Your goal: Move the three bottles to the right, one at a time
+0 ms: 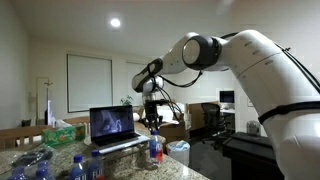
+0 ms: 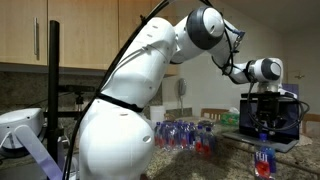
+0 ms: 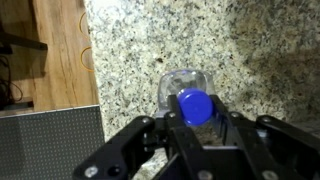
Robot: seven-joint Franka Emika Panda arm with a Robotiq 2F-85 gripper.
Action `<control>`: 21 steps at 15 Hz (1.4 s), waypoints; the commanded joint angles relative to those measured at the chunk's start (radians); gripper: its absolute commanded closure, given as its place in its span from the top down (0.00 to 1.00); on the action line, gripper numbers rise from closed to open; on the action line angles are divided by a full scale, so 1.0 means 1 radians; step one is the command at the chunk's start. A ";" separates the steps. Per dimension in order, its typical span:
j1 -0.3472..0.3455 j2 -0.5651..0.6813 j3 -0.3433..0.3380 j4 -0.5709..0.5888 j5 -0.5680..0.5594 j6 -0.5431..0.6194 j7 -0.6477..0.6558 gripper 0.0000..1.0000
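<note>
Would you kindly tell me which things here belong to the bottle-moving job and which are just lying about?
Job:
- blue-capped bottle between the fingers of the end effector
- remaining bottles clustered on the counter

Lying about:
- laptop
- green box

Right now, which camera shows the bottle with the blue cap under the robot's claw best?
The wrist view: the bottle sits mid-picture, seen from above, its blue cap clear between the fingers of the gripper. Both exterior views show the bottle only small, side-on and blurry beneath the gripper.
</note>
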 commanded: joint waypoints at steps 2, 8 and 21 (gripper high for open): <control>-0.045 -0.016 0.000 -0.037 -0.030 0.076 -0.124 0.14; -0.076 0.006 0.004 -0.031 -0.026 0.104 -0.200 0.14; -0.085 0.009 0.004 -0.039 0.012 0.113 -0.162 0.14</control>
